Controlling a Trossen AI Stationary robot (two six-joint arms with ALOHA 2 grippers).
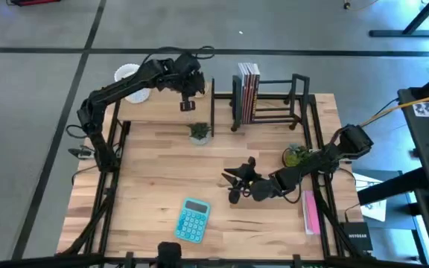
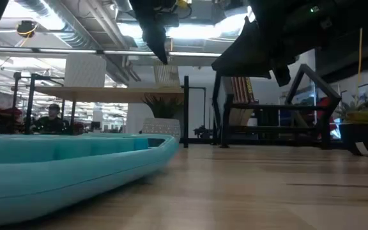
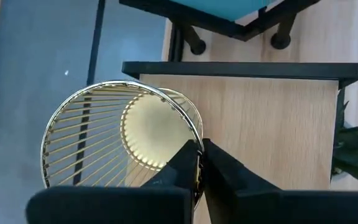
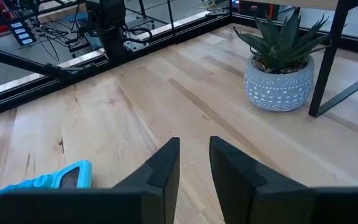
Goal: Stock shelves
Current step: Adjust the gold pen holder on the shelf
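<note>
My left gripper [image 3: 202,148] hangs over the right end of the light-wood shelf board [image 3: 260,124] at the table's far left and is shut on a gold wire basket [image 3: 104,143]. In the low view the basket [image 2: 166,74] sits just over the board [image 2: 107,91]; whether it touches the board, I cannot tell. The black bar rack [image 1: 274,104] holds several upright books [image 1: 248,91]. My right gripper [image 4: 194,158] stands open low over the table's middle [image 1: 229,186], nothing between its fingers. It points left, past a small plant in a patterned pot [image 4: 278,78]. My left gripper holds the basket by its top rim [image 3: 197,138], on the side nearest the fingers. One finger [image 3: 182,167] is inside the basket and one [image 3: 229,174] outside, the wire wall between them. The fingers come from above, pointing down. The basket stays upright, mouth up.
A white round container [image 1: 131,80] stands at the shelf's far left end. The small plant [image 1: 199,132] stands just before the shelf. A teal calculator [image 1: 192,221] lies near the front edge, a pink flat thing [image 1: 310,212] at the right edge, a green plant [image 1: 298,155] behind it.
</note>
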